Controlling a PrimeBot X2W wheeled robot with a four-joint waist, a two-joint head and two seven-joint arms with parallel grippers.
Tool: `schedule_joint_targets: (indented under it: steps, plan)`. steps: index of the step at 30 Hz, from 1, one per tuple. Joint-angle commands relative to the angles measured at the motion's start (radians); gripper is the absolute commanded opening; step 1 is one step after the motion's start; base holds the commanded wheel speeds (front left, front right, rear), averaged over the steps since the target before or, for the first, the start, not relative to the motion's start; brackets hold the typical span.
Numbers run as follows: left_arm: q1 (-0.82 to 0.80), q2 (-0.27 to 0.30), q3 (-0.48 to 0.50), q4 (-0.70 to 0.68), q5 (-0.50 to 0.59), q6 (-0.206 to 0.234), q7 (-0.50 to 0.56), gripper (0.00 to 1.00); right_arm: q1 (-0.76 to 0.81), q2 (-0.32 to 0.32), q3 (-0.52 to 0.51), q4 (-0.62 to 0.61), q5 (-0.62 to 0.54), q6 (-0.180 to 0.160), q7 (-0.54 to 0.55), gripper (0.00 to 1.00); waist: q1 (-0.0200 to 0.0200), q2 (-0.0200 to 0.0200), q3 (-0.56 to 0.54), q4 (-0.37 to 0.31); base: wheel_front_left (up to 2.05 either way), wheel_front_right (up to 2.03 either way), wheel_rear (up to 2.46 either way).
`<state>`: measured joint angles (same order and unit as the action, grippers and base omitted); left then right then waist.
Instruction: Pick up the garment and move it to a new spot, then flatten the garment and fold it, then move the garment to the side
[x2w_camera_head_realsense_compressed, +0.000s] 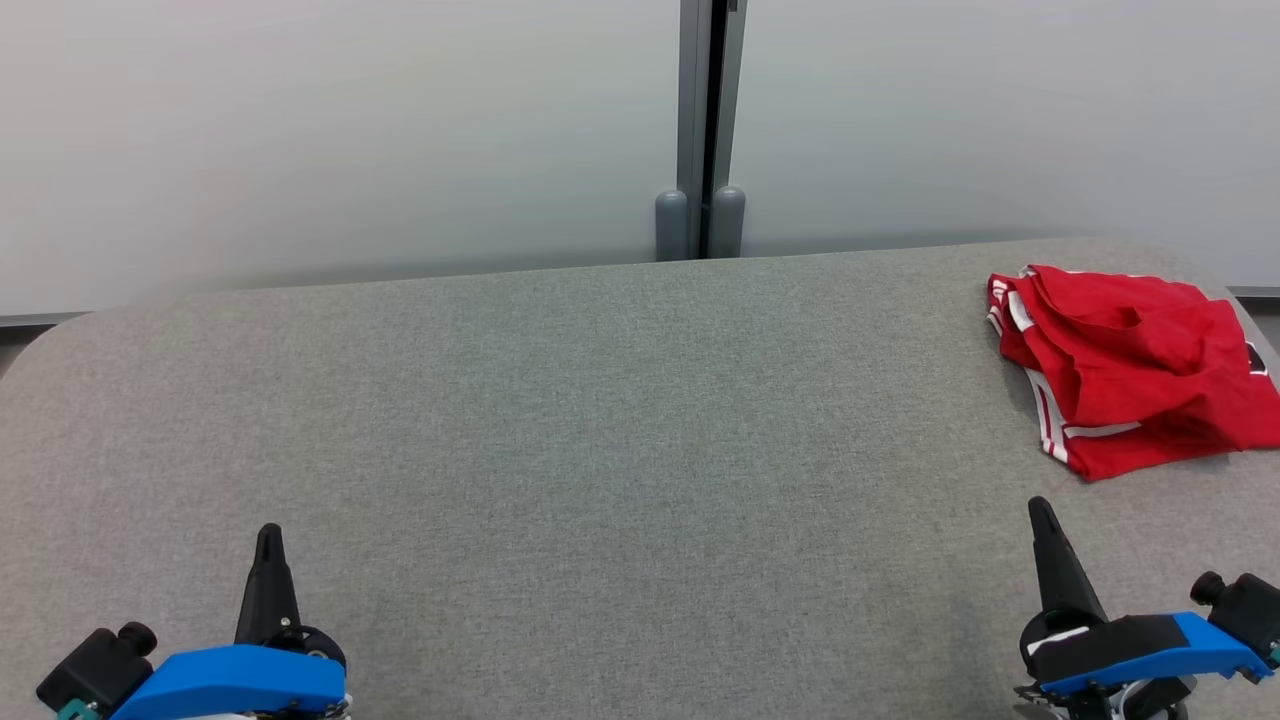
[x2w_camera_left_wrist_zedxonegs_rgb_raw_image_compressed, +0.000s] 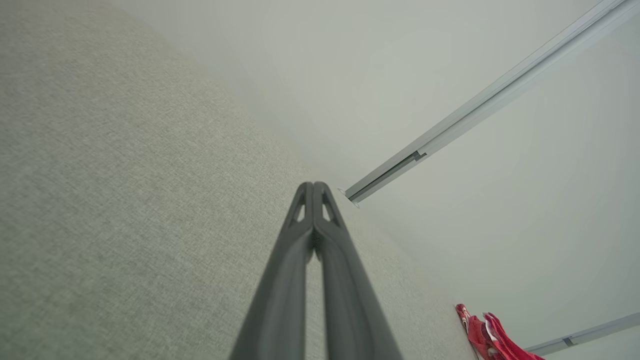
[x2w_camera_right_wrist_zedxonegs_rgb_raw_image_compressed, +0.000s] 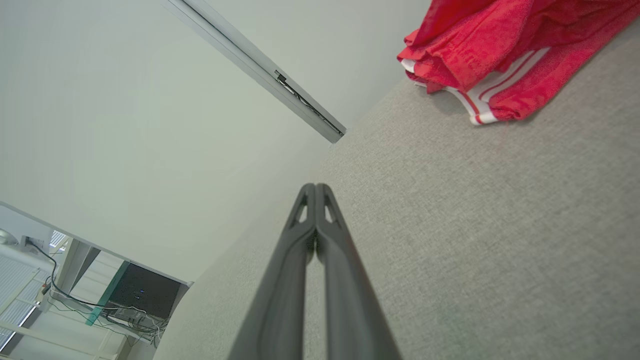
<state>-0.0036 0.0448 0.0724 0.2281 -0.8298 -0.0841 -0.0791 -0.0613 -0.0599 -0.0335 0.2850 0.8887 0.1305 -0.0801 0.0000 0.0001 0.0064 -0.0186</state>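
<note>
One garment (x2w_camera_head_realsense_compressed: 1130, 365) on table (x2w_camera_head_realsense_compressed: 600, 420), post (x2w_camera_head_realsense_compressed: 710, 120) behind

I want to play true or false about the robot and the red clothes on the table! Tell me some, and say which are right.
1. The red garment lies at the far right of the table. True.
2. The left gripper is holding the garment. False: it is shut on nothing, over bare table, far from the garment.
3. The right gripper is shut. True.
4. The garment is all one colour. False: it is red with white stripes along its edge.
5. The garment is spread out flat. False: it lies bunched up in folds.
</note>
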Motion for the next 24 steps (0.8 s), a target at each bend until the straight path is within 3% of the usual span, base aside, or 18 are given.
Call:
schedule_joint_targets:
  steps: [1,24]
  plan:
    - [-0.029,0.005,0.005,-0.008,-0.027,-0.006,0.007,0.00,-0.027,0.001,-0.006,-0.016,0.028,0.000,0.007,0.00,0.0000,-0.0001,0.000,0.000,0.00,0.00,0.00]
    - [-0.059,0.006,0.020,0.001,-0.299,-0.022,0.075,0.00,-0.037,0.004,-0.034,-0.026,0.278,0.000,0.075,0.00,0.0000,-0.0001,-0.001,0.005,0.00,0.00,0.00]
